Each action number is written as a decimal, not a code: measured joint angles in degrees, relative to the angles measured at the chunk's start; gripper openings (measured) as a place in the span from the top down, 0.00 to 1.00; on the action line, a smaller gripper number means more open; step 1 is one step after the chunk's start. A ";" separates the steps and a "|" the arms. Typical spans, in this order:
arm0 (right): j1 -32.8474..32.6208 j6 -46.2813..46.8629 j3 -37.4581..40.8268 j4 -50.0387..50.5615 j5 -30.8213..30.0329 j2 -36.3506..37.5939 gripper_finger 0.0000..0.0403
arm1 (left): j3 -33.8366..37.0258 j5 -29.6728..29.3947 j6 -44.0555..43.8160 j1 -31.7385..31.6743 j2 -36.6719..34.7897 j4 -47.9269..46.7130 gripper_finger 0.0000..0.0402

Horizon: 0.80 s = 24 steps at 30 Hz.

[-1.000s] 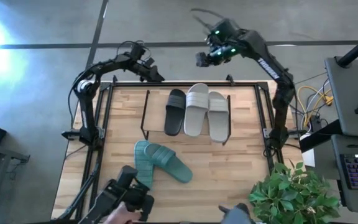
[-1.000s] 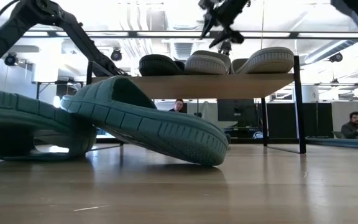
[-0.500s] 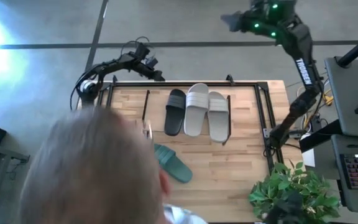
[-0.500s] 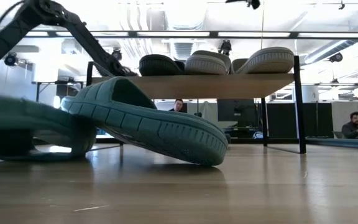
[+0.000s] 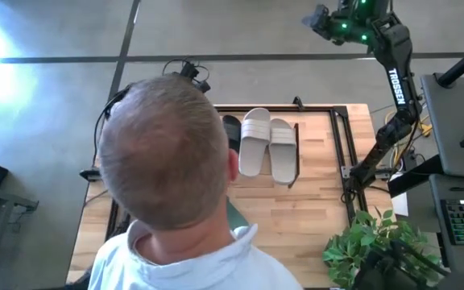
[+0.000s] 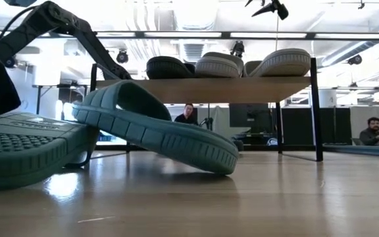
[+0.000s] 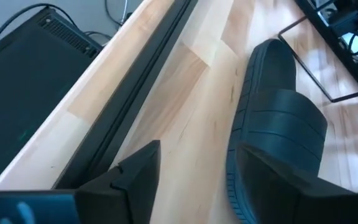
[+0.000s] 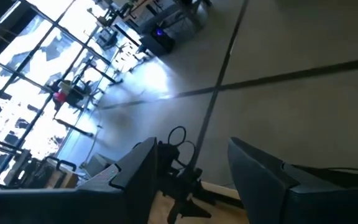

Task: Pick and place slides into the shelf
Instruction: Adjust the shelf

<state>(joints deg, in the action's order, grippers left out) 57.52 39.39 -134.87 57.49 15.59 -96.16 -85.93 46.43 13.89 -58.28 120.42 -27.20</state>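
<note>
Teal slide (image 6: 18,148) now nearer low cam

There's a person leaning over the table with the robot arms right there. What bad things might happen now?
1. The person is bent over the table, covering the left side. The left gripper, open beside the black slide on the shelf, might bump them if it moves.
2. A teal slide leans on the other teal slide; a nudge might tip it off.
3. The right gripper is open, raised beyond the table; coming back down, it might hit the person.
</note>
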 joint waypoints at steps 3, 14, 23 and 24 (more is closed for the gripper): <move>0.23 -0.21 0.00 0.80 1.33 -0.38 0.54 | 0.00 0.05 -0.11 0.00 0.00 -0.09 0.58; 0.09 -0.27 0.04 3.04 3.09 0.15 0.54 | -0.42 -0.84 -9.04 1.85 -0.23 -10.77 0.65; -0.15 -6.47 0.04 3.82 3.09 0.41 0.54 | -0.43 -25.63 3.74 3.37 -1.12 -28.29 0.65; -0.13 -6.47 0.04 3.87 3.08 0.41 0.54 | -0.30 -25.53 6.59 3.26 -1.37 -28.91 0.65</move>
<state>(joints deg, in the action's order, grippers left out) 57.39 32.93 -134.82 61.37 18.67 -95.74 -86.23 20.91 20.48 -55.02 119.05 -56.11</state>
